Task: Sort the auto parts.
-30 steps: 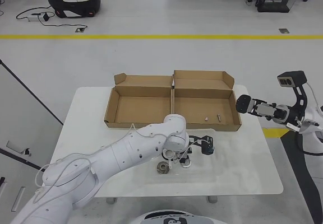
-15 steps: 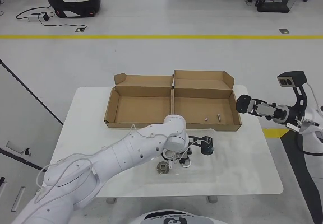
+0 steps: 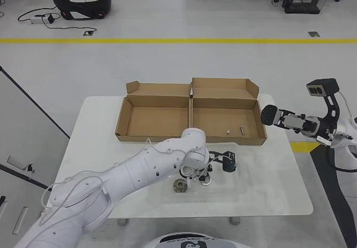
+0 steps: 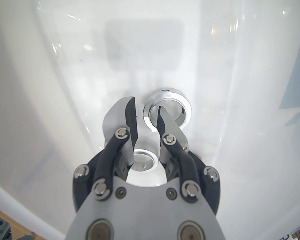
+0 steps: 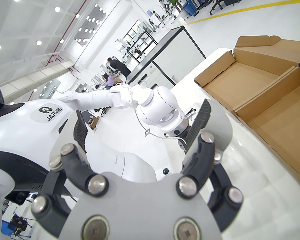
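**Left gripper** (image 4: 145, 103): over the clear tray (image 4: 65, 76). Fingers are narrowly parted and straddle the wall of a metal ring (image 4: 176, 96), one pad (image 4: 161, 123) inside the ring and the other outside it. The pads are not pressed on the wall.

**Metal ring:** lies flat on the tray floor. A second ring (image 4: 143, 159) lies flat just beside it, under the gripper.

**Clear tray** (image 3: 231, 192): sits at the near middle of the table (image 3: 277, 180). It also holds a dark metal part (image 3: 180, 185) toward its left end.

**Left box** (image 3: 157, 121) and **right box** (image 3: 215, 121): cardboard, flaps up, touching side by side behind the tray. Two small parts (image 3: 227, 131) lie near the right box's front wall.

**Right gripper** (image 5: 142, 111): fingers spread wide and holding nothing, beside the right box's outer end (image 3: 268, 115).
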